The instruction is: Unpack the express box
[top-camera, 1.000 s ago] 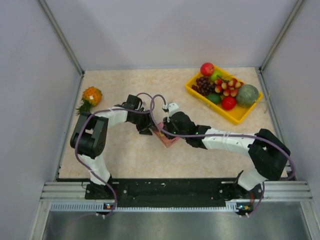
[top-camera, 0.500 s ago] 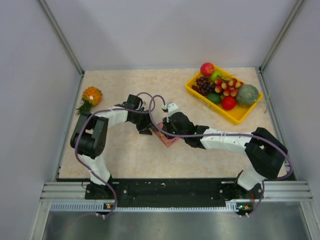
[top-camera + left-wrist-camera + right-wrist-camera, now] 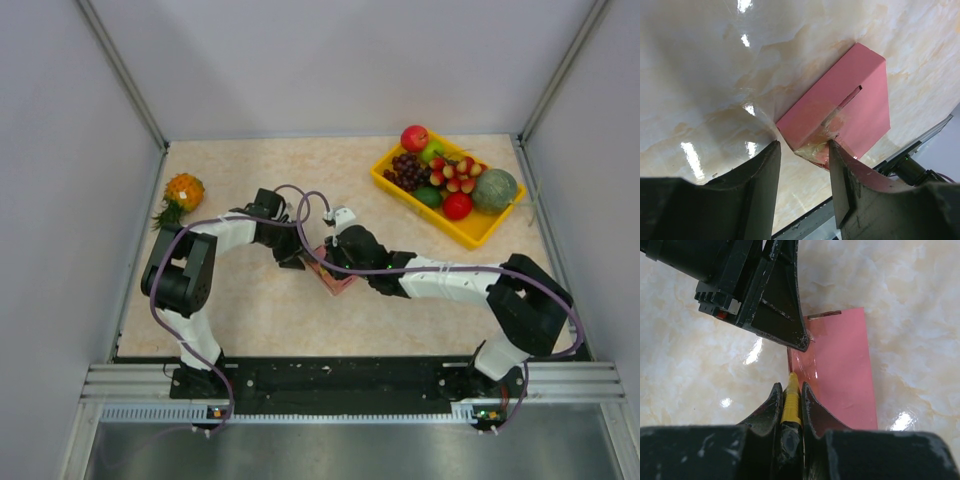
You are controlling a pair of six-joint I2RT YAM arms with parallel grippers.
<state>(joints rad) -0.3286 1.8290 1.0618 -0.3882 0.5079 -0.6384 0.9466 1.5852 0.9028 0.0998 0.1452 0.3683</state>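
The pink express box (image 3: 340, 279) lies flat on the marble table, mid-table between both arms. In the left wrist view it (image 3: 852, 97) shows a slot and clear tape on its near corner. My left gripper (image 3: 802, 147) is open, its fingers (image 3: 845, 175) straddling that taped corner, the right one touching it. My right gripper (image 3: 791, 386) is shut on a yellow utility knife (image 3: 791, 402). The knife's tip sits at the left edge of the box (image 3: 840, 370), just below the left gripper's fingertip (image 3: 799, 341). In the top view both grippers (image 3: 297, 258) (image 3: 328, 256) meet at the box.
A yellow fruit tray (image 3: 432, 218) with grapes, apples and a melon stands at the back right. A small pineapple (image 3: 182, 192) lies at the back left. Grey walls close in the table on three sides.
The right arm's forearm and elbow have shifted slightly to the left. The box and the left gripper have stayed in place.
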